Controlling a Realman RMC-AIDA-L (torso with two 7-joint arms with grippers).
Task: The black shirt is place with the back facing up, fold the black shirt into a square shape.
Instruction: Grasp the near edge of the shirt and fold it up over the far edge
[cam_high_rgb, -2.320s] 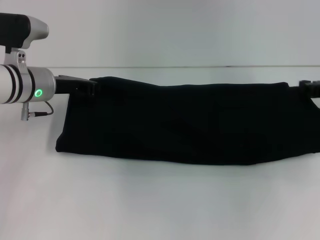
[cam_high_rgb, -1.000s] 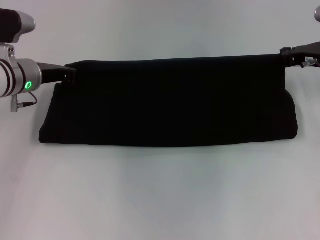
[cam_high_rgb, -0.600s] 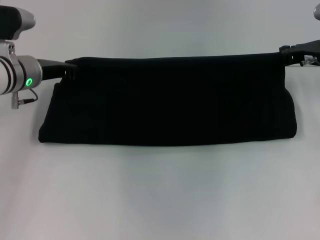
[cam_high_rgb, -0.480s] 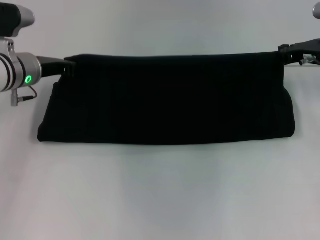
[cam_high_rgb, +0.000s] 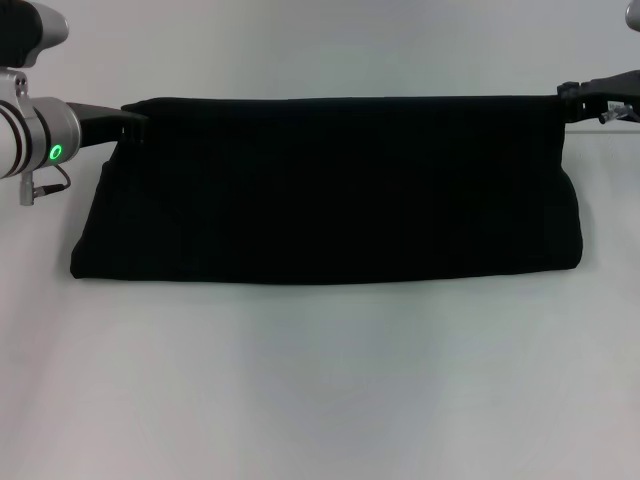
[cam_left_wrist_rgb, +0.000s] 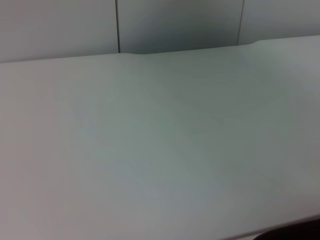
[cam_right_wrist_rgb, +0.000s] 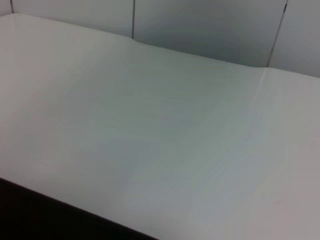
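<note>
The black shirt (cam_high_rgb: 330, 190) shows in the head view as a wide, plain black band across the white table (cam_high_rgb: 320, 390). Its far edge is pulled straight between my two grippers, and its near edge is a rounded fold. My left gripper (cam_high_rgb: 133, 115) grips the far left corner. My right gripper (cam_high_rgb: 566, 98) grips the far right corner. Both are shut on the cloth. A dark strip of the shirt (cam_left_wrist_rgb: 295, 233) edges the left wrist view. Another strip of the shirt (cam_right_wrist_rgb: 45, 215) shows in the right wrist view. No lettering shows.
The bare white table surface (cam_left_wrist_rgb: 160, 140) lies beyond the shirt. A grey panelled wall (cam_right_wrist_rgb: 210, 25) stands behind the table's far edge. More white table lies in front of the shirt.
Both grippers have drawn the shirt's far edge farther from me and straightened it. The sagging band has become flat and taut, and the left arm has moved outward to the left.
</note>
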